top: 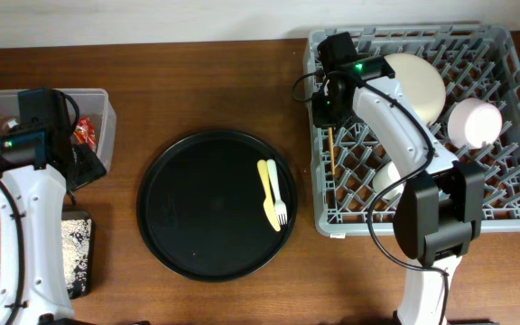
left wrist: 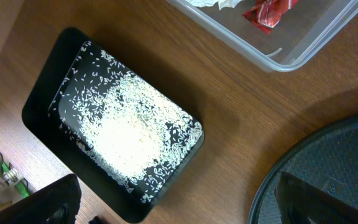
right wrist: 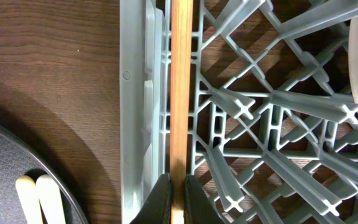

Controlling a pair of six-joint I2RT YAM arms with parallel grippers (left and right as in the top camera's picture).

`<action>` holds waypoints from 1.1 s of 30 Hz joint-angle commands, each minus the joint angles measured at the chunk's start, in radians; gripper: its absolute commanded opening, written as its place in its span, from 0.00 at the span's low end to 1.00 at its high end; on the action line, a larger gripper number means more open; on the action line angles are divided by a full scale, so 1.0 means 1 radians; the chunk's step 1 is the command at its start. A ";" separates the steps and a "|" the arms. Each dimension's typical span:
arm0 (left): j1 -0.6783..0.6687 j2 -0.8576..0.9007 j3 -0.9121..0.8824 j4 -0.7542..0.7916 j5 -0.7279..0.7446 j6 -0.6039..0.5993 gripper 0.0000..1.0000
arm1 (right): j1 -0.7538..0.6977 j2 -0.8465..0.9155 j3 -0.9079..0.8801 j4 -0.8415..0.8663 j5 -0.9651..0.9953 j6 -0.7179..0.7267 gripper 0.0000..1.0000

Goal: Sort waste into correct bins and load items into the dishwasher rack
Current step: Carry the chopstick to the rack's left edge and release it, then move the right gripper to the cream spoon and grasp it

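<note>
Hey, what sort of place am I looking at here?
Probably a robot test bench staged as kitchen clean-up: a grey dishwasher rack on a wooden table, a black tray of rice, and a clear waste tub.

A large square grey plastic rack (top: pixel 504 36) with upright pegs sits at the right. A large cream bowl (top: pixel 418 81) and a small pink bowl (top: pixel 472 124) stand in its far half. A thin orange stick (right wrist: pixel 181 93) runs along the rack's left wall, pinched in the closed right gripper (right wrist: pixel 178 208).

A yellow knife (top: pixel 265 185) and a cream fork (top: pixel 276 194) lie side by side on a round black tray (top: pixel 179 208).

At far left, a clear plastic rectangular tub (left wrist: pixel 303 50) holds a red crinkled wrapper (left wrist: pixel 269 12) and what may be crumpled white paper (left wrist: pixel 213 3). Nearer, white rice-like grains (left wrist: pixel 129 137) cover a shallow black rectangular tray (left wrist: pixel 42 106).
</note>
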 commanded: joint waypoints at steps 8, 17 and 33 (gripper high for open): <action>-0.002 -0.008 0.007 -0.001 -0.007 -0.002 0.99 | -0.009 0.037 -0.026 0.023 0.012 -0.012 0.21; -0.002 -0.008 0.007 -0.001 -0.007 -0.002 0.99 | -0.009 -0.041 0.088 -0.056 0.012 -0.037 0.29; -0.002 -0.008 0.007 -0.001 -0.007 -0.002 0.99 | 0.342 -0.093 -0.085 -0.186 -0.116 0.140 0.28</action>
